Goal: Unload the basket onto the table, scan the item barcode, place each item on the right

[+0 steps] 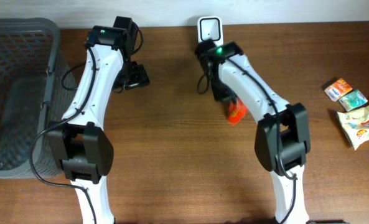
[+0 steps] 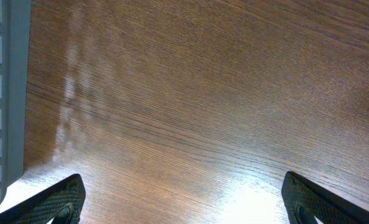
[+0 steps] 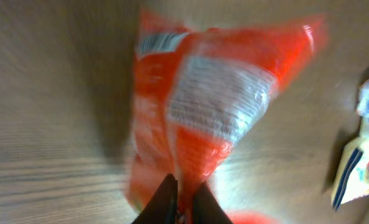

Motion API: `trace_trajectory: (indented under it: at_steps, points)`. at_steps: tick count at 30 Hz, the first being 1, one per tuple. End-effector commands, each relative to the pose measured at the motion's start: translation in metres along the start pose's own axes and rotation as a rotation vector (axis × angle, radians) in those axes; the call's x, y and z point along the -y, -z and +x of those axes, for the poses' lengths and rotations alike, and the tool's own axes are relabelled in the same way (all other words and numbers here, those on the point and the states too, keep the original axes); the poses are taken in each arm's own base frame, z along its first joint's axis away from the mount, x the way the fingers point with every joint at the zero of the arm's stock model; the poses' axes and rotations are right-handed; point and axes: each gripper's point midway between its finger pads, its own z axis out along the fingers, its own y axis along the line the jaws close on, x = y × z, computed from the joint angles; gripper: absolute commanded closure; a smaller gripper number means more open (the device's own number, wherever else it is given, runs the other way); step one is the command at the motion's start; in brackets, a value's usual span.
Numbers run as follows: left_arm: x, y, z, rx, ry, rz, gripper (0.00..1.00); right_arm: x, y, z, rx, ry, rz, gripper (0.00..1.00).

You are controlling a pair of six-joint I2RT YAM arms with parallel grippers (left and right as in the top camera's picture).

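Right gripper (image 3: 183, 194) pinched on the orange packet (image 3: 215, 99); packet hangs near the scanner (image 1: 208, 29), toward the robot. Left gripper (image 2: 183, 200) spread wide, empty, left of the scanner.

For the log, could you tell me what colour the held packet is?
The packet is orange and white; right wrist view.
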Motion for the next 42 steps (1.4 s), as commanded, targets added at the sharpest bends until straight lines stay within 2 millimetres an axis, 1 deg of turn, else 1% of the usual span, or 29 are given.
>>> trace_trajectory:
  at_steps: [1,2,3,4,5,6,7,8,9,10,11,12,13,14,15,17,18,20,21,23,25,27,29,33,34,37,39,40,42]
  points:
    - [-0.002,0.003,0.0,0.003,-0.011,0.01,0.01,-0.026,-0.005,0.017,-0.037,0.039,-0.018,0.72]
    - [-0.002,0.003,-0.001,0.006,-0.01,0.012,0.01,-0.041,0.002,0.019,-0.034,0.053,-0.069,0.66]
    - [-0.002,0.003,-0.001,0.008,-0.01,0.014,0.01,-0.061,0.014,0.018,-0.02,0.069,-0.137,0.67]
    - [-0.002,0.003,-0.001,0.008,-0.01,0.014,0.01,-0.075,0.029,0.013,0.013,0.081,-0.178,0.67]
    - [-0.002,0.003,-0.001,0.008,-0.01,0.014,0.01,-0.08,0.039,0.008,0.042,0.082,-0.195,0.66]
    - [-0.001,0.003,-0.001,0.007,-0.01,0.016,0.01,-0.08,0.052,0.001,0.074,0.076,-0.206,0.61]
    - [0.0,0.003,0.001,-0.002,-0.011,0.024,0.01,-0.074,0.064,-0.006,0.096,0.04,-0.216,0.51]
    - [0.001,0.003,0.001,-0.006,-0.016,0.028,0.01,-0.065,0.072,-0.011,0.104,-0.007,-0.222,0.5]
    - [0.002,0.003,0.002,-0.011,-0.042,0.036,0.01,-0.051,0.078,-0.015,0.104,-0.065,-0.226,0.44]
    - [0.002,0.003,0.003,-0.014,-0.053,0.039,0.01,-0.022,0.082,-0.018,0.073,-0.164,-0.251,0.2]
    - [0.004,0.003,0.004,-0.018,-0.054,0.048,0.01,-0.01,0.081,-0.017,0.044,-0.195,-0.284,0.17]
    - [0.006,0.003,0.005,-0.023,-0.06,0.059,0.01,0.004,0.078,-0.014,0.002,-0.23,-0.319,0.16]
    - [0.008,0.004,0.006,-0.028,-0.068,0.071,0.01,0.01,0.075,-0.008,-0.039,-0.198,-0.382,0.17]
    - [0.015,0.004,0.009,-0.045,-0.088,0.111,0.01,0.022,0.069,0.001,-0.079,-0.094,-0.464,0.23]
    - [0.029,0.004,0.019,-0.086,-0.13,0.181,0.01,0.035,0.061,0.01,-0.111,-0.028,-0.475,0.22]
    - [0.055,0.001,0.043,-0.17,-0.218,0.306,0.04,0.057,0.051,0.012,-0.129,-0.062,-0.458,0.15]
    - [0.074,-0.003,0.066,-0.245,-0.267,0.386,0.04,0.067,0.045,0.009,-0.123,-0.101,-0.466,0.14]
    - [0.117,-0.017,0.118,-0.387,-0.339,0.535,0.03,0.092,0.033,0.0,-0.116,-0.248,-0.49,0.14]
    - [0.14,-0.023,0.139,-0.423,-0.37,0.625,0.02,0.099,0.03,-0.001,-0.113,-0.284,-0.53,0.14]
    - [0.185,-0.02,0.16,-0.443,-0.419,0.871,0.01,0.114,0.025,-0.001,-0.12,-0.345,-0.59,0.14]
    - [0.206,-0.02,0.16,-0.425,-0.399,0.988,0.01,0.123,0.022,0.002,-0.118,-0.348,-0.628,0.14]
    - [0.219,-0.028,0.148,-0.37,-0.351,1.029,0.01,0.132,0.018,0.005,-0.126,-0.368,-0.642,0.14]
    - [0.228,-0.029,0.138,-0.312,-0.343,1.066,0.01,0.134,0.017,0.005,-0.123,-0.362,-0.642,0.14]
    - [0.237,-0.038,0.118,-0.187,-0.321,1.028,0.01,0.133,0.017,0.004,-0.113,-0.343,-0.645,0.14]
    - [0.239,-0.041,0.117,-0.175,-0.303,1.003,0.01,0.133,0.017,0.004,-0.112,-0.343,-0.646,0.14]
    - [0.251,-0.039,0.12,-0.15,-0.309,1.01,0.01,0.133,0.016,0.004,-0.113,-0.343,-0.646,0.14]
    - [0.256,-0.048,0.115,-0.123,-0.224,0.948,0.01,0.133,0.016,0.005,-0.115,-0.343,-0.646,0.14]
    - [0.26,-0.049,0.111,-0.091,-0.223,0.947,0.01,0.133,0.016,0.005,-0.115,-0.343,-0.646,0.14]
    - [0.263,-0.048,0.106,-0.061,-0.225,0.953,0.16,0.133,0.016,0.005,-0.115,-0.343,-0.646,0.14]
